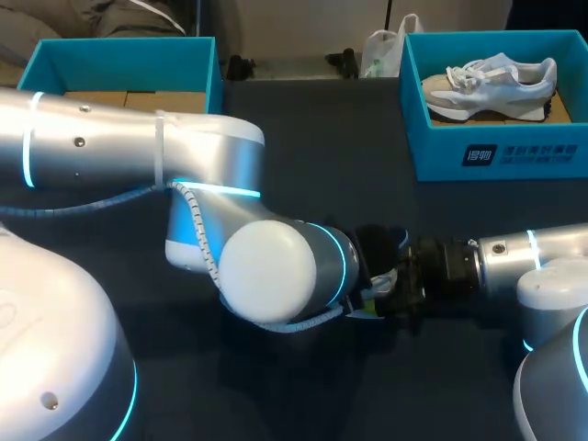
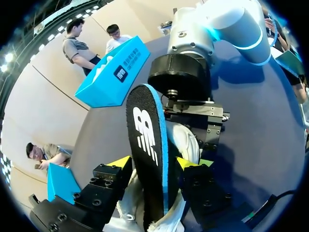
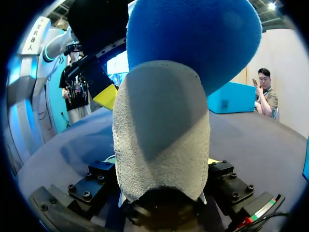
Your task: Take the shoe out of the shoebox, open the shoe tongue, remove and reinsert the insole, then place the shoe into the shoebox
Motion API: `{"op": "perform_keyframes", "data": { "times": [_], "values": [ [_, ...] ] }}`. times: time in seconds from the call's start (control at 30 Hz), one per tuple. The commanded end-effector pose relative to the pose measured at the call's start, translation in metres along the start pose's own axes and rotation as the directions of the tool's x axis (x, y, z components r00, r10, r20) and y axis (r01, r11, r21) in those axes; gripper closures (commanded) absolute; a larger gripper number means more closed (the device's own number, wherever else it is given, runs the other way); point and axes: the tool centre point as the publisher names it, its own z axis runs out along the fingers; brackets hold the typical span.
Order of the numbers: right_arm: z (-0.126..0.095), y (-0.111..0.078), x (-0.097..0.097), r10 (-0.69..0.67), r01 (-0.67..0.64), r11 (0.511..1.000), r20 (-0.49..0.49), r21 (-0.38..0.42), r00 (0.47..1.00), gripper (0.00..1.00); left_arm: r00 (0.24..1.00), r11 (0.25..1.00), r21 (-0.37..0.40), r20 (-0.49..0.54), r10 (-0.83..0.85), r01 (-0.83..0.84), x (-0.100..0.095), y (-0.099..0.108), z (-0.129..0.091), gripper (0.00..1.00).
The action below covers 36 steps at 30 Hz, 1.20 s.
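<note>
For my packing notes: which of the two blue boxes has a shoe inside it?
The blue box at the head view's right: a white and grey shoe lies in it. The blue box at the left shows no shoe.

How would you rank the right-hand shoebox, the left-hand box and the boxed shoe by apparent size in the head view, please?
1. the right-hand shoebox
2. the left-hand box, though my left arm covers part of it, so its place against the first is unsure
3. the boxed shoe, plainly smallest
</note>
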Motion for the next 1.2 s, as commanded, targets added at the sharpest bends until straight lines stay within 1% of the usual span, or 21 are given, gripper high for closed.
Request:
{"op": "perform_keyframes", "data": {
  "times": [0.03,0.1,0.2,0.33,0.43,0.57,0.63,0.67,0.7,0.77,0.93,1.03,1.2],
  "values": [
    [0.001,0.0,0.003,0.001,-0.001,1.0,0.001,0.007,1.0,1.0,1.0,1.0,0.002,0.01,-0.009,0.009,-0.001,0.0,-0.001,0.43],
    [0.001,0.0,0.003,0.001,-0.001,1.0,0.001,0.007,1.0,1.0,1.0,1.0,0.0,0.014,-0.008,0.008,-0.001,0.0,0.001,0.42],
    [0.001,0.0,0.003,0.001,-0.001,1.0,0.001,0.007,1.0,1.0,1.0,1.0,-0.007,0.019,-0.01,0.01,-0.001,0.002,0.006,0.43],
    [0.001,0.0,0.003,0.001,-0.001,1.0,0.001,0.007,1.0,1.0,0.999,1.0,-0.024,0.033,-0.007,0.008,0.002,0.008,0.017,0.51],
    [0.001,0.0,0.003,0.001,-0.001,1.0,0.001,0.007,1.0,1.0,0.999,1.0,-0.02,0.04,-0.014,0.015,0.002,0.011,0.018,0.55],
    [0.001,0.0,0.003,0.001,-0.001,1.0,0.001,0.007,1.0,1.0,0.999,1.0,0.0,0.041,-0.027,0.027,-0.001,0.014,0.015,0.73],
    [0.001,0.0,0.003,0.001,-0.001,1.0,0.001,0.007,1.0,1.0,0.999,0.999,0.009,0.039,-0.033,0.033,-0.003,0.014,0.013,0.86],
    [0.001,0.0,0.003,0.001,-0.001,1.0,0.001,0.007,1.0,1.0,0.999,0.999,0.016,0.038,-0.037,0.036,-0.004,0.014,0.012,0.95],
    [0.001,0.0,0.003,0.001,-0.001,1.0,0.001,0.007,1.0,1.0,0.999,0.999,0.021,0.032,-0.041,0.04,-0.005,0.013,0.011,1.0],
    [0.001,0.0,0.003,0.001,-0.001,1.0,0.001,0.007,1.0,1.0,0.999,0.999,0.024,0.029,-0.044,0.043,-0.006,0.012,0.011,1.0],
    [0.001,0.0,0.003,0.001,-0.001,1.0,0.001,0.007,1.0,1.0,0.997,0.997,0.037,-0.029,-0.07,0.071,-0.01,0.002,0.009,1.0],
    [0.001,0.0,0.003,0.001,-0.001,1.0,0.001,0.007,1.0,1.0,0.994,0.995,0.048,-0.07,-0.087,0.091,-0.014,-0.007,0.006,1.0],
    [0.001,0.0,0.003,0.001,-0.001,1.0,0.001,0.007,1.0,1.0,0.981,0.989,0.081,-0.155,-0.113,0.127,-0.021,-0.029,-0.004,1.0]
  ]
}}
